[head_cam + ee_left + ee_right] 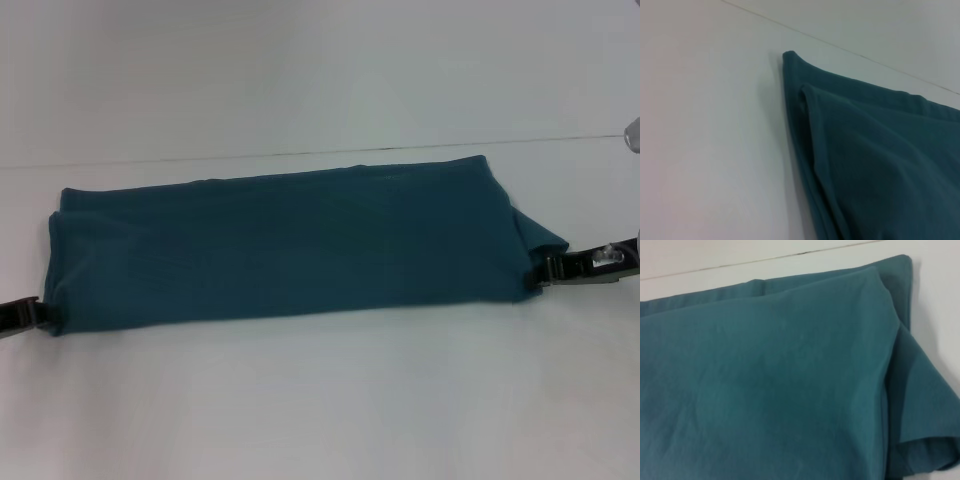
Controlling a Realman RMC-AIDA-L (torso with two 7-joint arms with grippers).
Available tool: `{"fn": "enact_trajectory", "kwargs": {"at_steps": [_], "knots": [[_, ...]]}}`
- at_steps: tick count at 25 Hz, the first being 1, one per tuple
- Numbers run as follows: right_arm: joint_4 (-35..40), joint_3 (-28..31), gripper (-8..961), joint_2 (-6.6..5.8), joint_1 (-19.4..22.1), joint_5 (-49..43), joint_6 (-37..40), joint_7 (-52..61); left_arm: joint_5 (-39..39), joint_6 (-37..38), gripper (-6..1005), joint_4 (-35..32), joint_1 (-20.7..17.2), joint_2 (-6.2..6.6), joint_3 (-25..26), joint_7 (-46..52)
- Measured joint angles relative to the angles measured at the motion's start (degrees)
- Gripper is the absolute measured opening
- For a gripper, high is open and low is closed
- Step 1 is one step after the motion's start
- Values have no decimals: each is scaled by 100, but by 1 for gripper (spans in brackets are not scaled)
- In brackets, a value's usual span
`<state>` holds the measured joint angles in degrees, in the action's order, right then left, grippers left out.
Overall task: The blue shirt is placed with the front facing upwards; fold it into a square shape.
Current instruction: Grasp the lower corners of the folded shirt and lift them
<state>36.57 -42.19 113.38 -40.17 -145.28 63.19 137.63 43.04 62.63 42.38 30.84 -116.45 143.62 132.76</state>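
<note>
Blue shirt [290,245] lies folded into a long band on the table [320,400]; left gripper [38,312] and right gripper [545,270] each pinch a near corner.

Blue shirt [290,245] solid dark teal-blue, no print or lettering showing on the folded top layer; shadowed folds darker at its ends. Table [320,400] plain white, thin dark seam line [300,154] across. Gripper fingers [562,268] dark metallic, black.
</note>
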Motion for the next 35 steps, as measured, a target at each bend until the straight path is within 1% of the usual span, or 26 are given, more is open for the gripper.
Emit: {"fn": "enact_trajectory", "kwargs": {"at_steps": [3,6,8,12,14,16,22,26,30,35], "knots": [[37,-5,44,8,44,1,60,-31,14,27,28,23,-23,0,0,-57],[114,-9,37,37,105,26,213,-115,16,102,28,118,-79,-11,8,-104],[297,-8,32,121,177,32,375,-162,25,193,29,230,-125,-36,42,-172],[979,-6,32,370,427,17,731,-196,58,400,29,539,-258,-119,69,-235],[1259,-4,33,467,544,20,884,-207,135,524,29,672,-337,-148,70,-278],[1451,-2,33,530,639,34,1023,-216,261,645,30,764,-432,-157,71,-339],[1545,0,32,599,803,60,1289,-321,445,839,30,988,-664,-172,77,-384],[1548,-7,32,617,879,98,1460,-390,462,893,31,1159,-817,-217,97,-393],[1568,-4,32,622,984,153,1628,-449,467,1054,31,1186,-878,-227,230,-511],[1782,25,33,621,1201,378,1758,-522,469,1259,32,1186,-898,-241,369,-651]]}}
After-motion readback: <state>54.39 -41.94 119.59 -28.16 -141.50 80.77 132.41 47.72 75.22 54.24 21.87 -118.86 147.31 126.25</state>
